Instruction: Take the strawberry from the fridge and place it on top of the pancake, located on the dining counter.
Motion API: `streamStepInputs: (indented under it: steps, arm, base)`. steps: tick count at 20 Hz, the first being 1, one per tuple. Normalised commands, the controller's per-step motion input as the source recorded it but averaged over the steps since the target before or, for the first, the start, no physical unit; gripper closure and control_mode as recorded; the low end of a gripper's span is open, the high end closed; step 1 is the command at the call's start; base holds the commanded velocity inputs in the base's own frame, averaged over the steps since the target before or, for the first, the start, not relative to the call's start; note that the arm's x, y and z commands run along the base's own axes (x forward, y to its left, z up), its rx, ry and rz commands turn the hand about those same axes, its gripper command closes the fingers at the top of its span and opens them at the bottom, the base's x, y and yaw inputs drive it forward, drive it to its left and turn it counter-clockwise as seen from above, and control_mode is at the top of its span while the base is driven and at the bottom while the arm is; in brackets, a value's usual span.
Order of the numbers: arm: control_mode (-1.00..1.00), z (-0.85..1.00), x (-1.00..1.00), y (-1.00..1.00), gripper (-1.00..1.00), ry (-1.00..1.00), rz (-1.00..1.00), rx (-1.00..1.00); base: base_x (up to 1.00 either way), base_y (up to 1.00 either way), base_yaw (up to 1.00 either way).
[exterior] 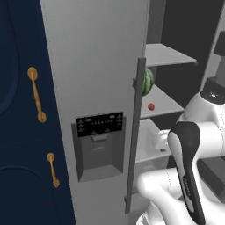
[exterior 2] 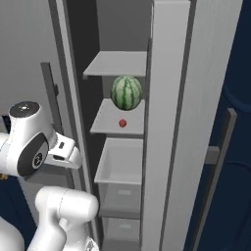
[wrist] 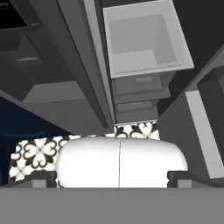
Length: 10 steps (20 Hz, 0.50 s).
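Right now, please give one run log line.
fridge: open | strawberry: on shelf in front of watermelon | gripper: open, empty, away from shelf

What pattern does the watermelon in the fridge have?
The watermelon has dark and light green stripes, clearest in the right base view.

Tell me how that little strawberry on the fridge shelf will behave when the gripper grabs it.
The strawberry looks round, so a nudge would probably roll it along the flat shelf. It seems tiny beside the watermelon, likely light and easy to miss.

fridge (exterior 2: 196,73) open a narrow gap, watermelon (exterior 2: 127,92) crowding the same shelf (exterior 2: 105,125) as the strawberry (exterior 2: 122,123)
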Motion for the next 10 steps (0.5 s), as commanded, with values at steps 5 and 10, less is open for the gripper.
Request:
streamStepInputs:
  steps: [5,10]
  arm:
    - [1.00,0.00,0.00,0.00,-1.00,0.00,0.00,0.00]
    - [1.00,0.00,0.00,0.00,-1.00,0.00,0.00,0.00]
  base:
    - [0.39,-0.16,0.00]
    - [0.36,-0.25,0.00]
